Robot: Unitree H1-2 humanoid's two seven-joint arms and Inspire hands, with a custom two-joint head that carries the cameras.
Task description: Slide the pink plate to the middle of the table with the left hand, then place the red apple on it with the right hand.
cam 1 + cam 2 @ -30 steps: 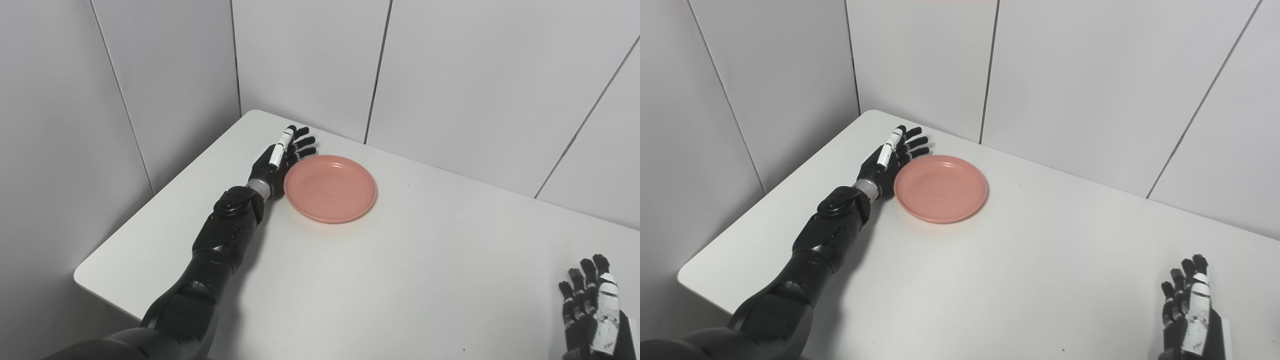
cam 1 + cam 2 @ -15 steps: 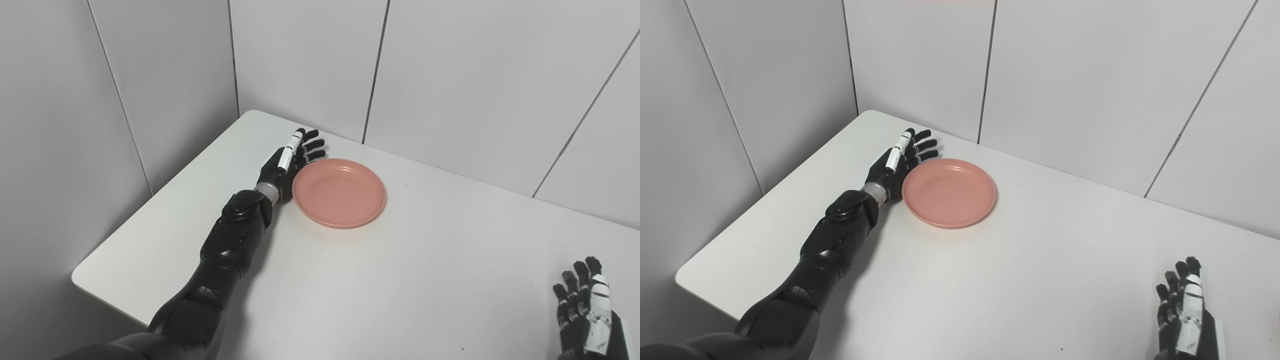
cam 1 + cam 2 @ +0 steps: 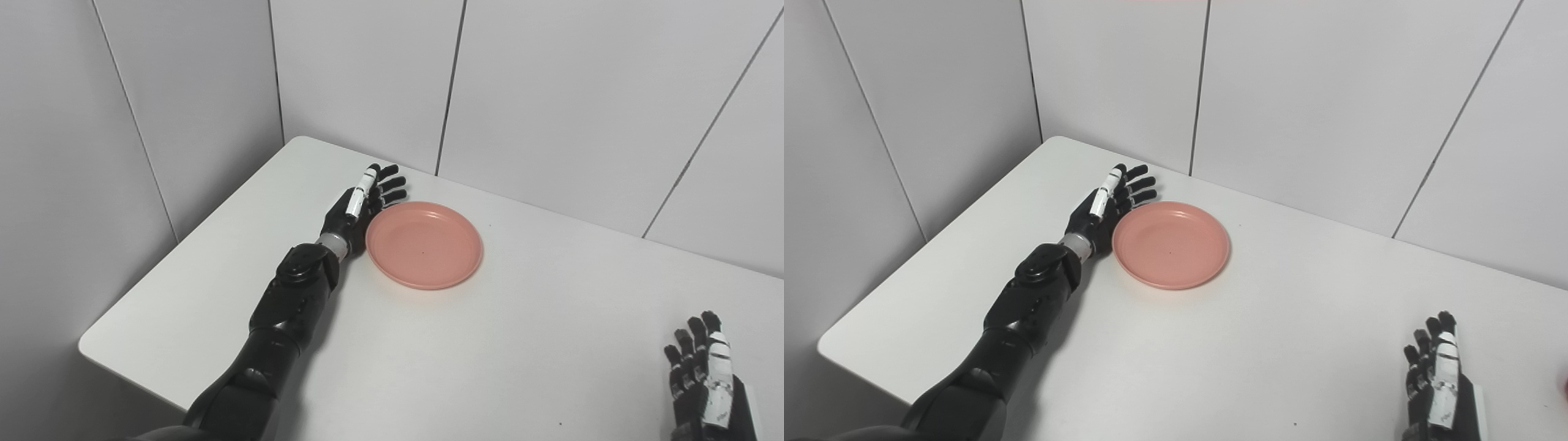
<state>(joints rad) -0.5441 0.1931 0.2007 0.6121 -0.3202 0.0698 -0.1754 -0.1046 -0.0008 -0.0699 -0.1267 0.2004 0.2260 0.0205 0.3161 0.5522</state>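
The round pink plastic plate (image 3: pixel 424 245) has a smooth, low-sheen finish. The white laminate-looking table (image 3: pixel 465 355) is smooth and matt. The black-and-white left hand (image 3: pixel 361 205) and right hand (image 3: pixel 704 386) show glossy hard plastic shells.

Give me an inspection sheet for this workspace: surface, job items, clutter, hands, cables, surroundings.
Surface: white table, bare apart from the plate and a few tiny dark specks.
Job's things: pink plate empty, toward the table's far left; red apple not clearly seen, only a reddish sliver at the right eye view's right edge.
Clutter: nothing seen.
Hands: left hand open, flat against the plate's left rim; right hand open, at the near right, holding nothing.
Cables: nothing seen.
Surroundings: grey wall panels behind and to the left.
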